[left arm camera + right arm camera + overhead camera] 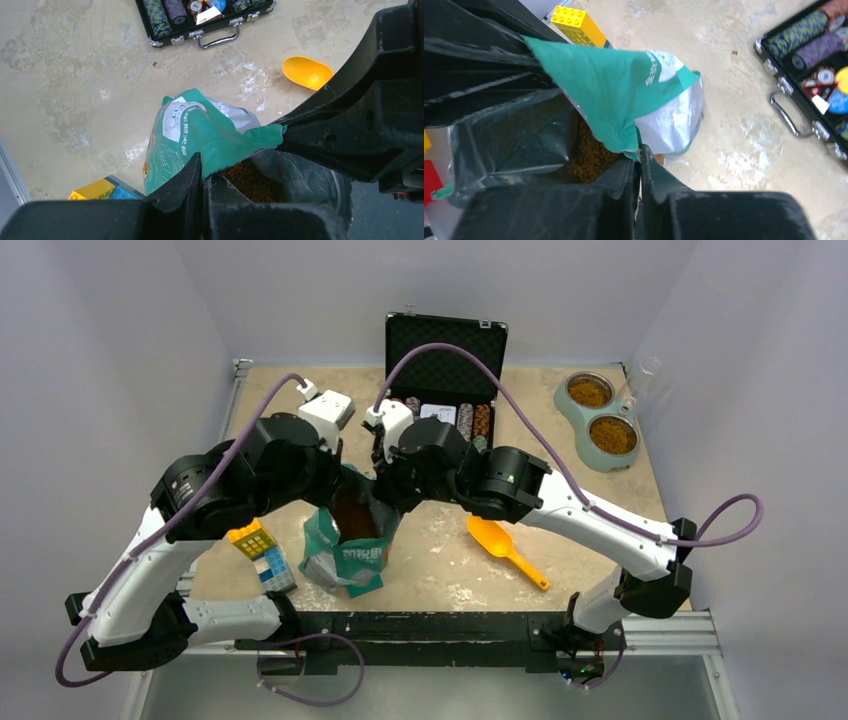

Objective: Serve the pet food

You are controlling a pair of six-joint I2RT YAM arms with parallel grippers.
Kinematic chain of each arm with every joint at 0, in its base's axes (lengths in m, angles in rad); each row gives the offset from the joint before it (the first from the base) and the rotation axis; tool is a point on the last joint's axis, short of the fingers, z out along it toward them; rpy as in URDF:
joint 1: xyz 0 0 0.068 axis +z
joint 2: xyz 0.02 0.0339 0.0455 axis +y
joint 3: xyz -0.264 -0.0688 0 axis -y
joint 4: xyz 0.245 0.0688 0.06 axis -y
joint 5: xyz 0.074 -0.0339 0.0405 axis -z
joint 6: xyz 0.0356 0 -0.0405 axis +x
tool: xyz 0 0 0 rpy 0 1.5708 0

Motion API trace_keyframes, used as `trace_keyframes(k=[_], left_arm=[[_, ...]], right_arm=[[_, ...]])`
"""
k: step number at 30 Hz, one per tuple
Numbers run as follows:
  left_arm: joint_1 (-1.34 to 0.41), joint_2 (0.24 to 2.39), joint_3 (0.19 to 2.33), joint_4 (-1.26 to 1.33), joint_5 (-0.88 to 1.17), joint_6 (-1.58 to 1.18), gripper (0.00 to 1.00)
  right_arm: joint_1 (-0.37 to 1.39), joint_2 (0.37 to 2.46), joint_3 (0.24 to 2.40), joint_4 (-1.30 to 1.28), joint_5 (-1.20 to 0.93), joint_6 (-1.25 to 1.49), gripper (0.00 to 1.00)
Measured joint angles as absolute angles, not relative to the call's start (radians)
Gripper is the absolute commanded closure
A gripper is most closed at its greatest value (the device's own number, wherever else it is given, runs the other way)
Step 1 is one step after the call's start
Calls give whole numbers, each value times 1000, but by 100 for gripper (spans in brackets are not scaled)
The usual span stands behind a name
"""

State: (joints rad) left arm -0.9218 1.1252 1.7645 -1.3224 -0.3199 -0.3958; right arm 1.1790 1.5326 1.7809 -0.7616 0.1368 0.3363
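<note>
A teal-green bag (345, 552) stands open in the middle of the table, with brown pet food (355, 520) showing in its mouth. My left gripper (201, 166) is shut on the bag's left rim (220, 142), with the kibble (252, 182) just beyond its fingers. At the opposite side, my right gripper (640, 152) is shut on the teal flap (609, 90) of the rim, and kibble (589, 156) lies inside beside it. Between them the two grippers (335, 485) (388, 492) hold the mouth spread apart.
An orange scoop (505, 546) lies right of the bag. A grey double bowl (600, 420) holding kibble sits at the far right. An open black case of poker chips (445, 410) stands behind the arms. Toy blocks (262, 552) lie left of the bag.
</note>
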Motion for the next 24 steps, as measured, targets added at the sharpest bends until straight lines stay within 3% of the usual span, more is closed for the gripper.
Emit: trace_keyframes(k=[4, 7, 9, 10, 13, 24], left_arm=[[-921, 1111, 1795, -1287, -305, -366, 45], [-921, 1060, 1809, -1247, -274, -341, 30], [-921, 1029, 1811, -1237, -247, -326, 6], [-921, 1016, 1815, -1241, -231, -317, 1], [-921, 1022, 1850, -1265, -194, -293, 0], [-926, 1317, 1973, -1314, 51, -184, 0]], right_arm=[[1178, 1538, 1828, -852, 200, 376, 100], [1177, 1600, 1974, -1001, 250, 422, 100], [1174, 1674, 2113, -1103, 271, 463, 100], [1169, 1711, 2180, -1148, 274, 486, 100], [1137, 1762, 2275, -1238, 274, 558, 100], [989, 1600, 2204, -1453, 293, 803, 100]])
